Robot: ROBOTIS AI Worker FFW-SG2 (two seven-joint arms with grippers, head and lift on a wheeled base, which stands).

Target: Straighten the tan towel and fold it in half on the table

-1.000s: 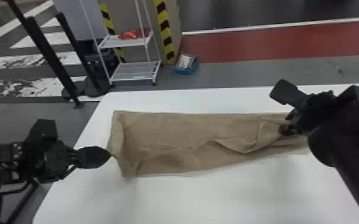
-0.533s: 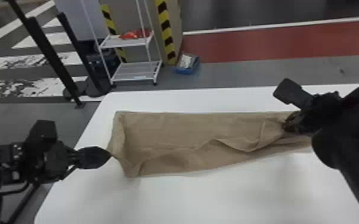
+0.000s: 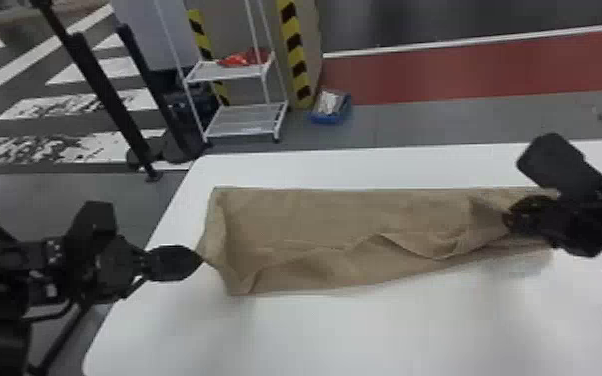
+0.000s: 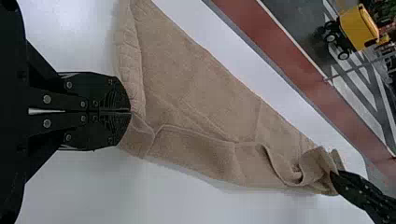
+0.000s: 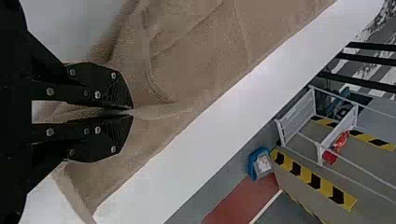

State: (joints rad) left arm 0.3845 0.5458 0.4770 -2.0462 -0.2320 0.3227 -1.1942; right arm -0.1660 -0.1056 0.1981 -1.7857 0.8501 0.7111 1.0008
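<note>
The towel (image 3: 325, 215) lies lengthwise across the white table (image 3: 340, 335). Its far edge runs nearly straight. A wavy, loose fold crosses the near part, and the cloth bunches toward the robot's right end.

The left gripper (image 4: 131, 111) is clenched on the edge at the towel's left end, where the cloth draws out to a point. The right gripper (image 5: 132, 112) pinches a ridge of cloth near the towel's right end, its two fingers closed around the fabric.

Handling: the towel appears light, limp and soft, with a napped surface that should not slip readily from closed fingers. It is unlikely to be damaged by a firm pinch. It has no stiffness of its own, so any slack will probably settle into wrinkles. Grip at the corners or close to the edges; a hold taken farther in tends to gather the cloth.

The step in hand appears to be straightening. Apply even, outward tension at both ends to flatten the wavy fold. Excess pull on one side could skew the towel.
</note>
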